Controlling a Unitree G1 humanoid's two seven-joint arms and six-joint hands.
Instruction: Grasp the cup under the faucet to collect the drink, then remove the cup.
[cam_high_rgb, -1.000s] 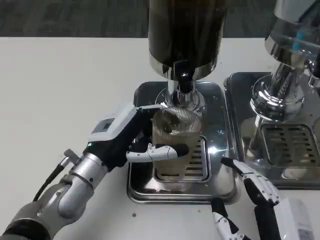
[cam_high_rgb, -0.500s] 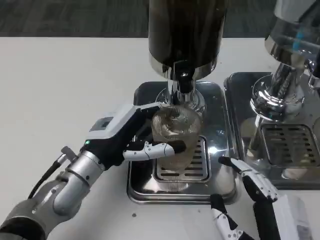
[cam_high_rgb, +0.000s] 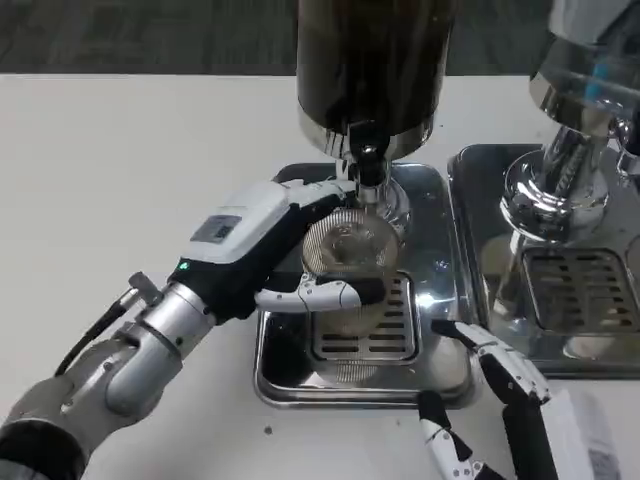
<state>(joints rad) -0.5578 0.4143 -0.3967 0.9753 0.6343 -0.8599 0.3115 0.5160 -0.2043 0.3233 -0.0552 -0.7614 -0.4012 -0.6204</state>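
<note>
The robot's left hand, fingers now open around the clear cup, has carried it farther back over the drip tray until it sits under the faucet, ready for filling, while the right hand waits open near right.

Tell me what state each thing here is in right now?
Cup: upright on the drip tray, under the faucet, released by the left hand.
Left hand: open around the cup.
Right hand: holding nothing, fingers apart, beside the tray.
Faucet: right above the cup; flow cannot be told.
Drip tray: flat on the table, carrying the cup.
</note>
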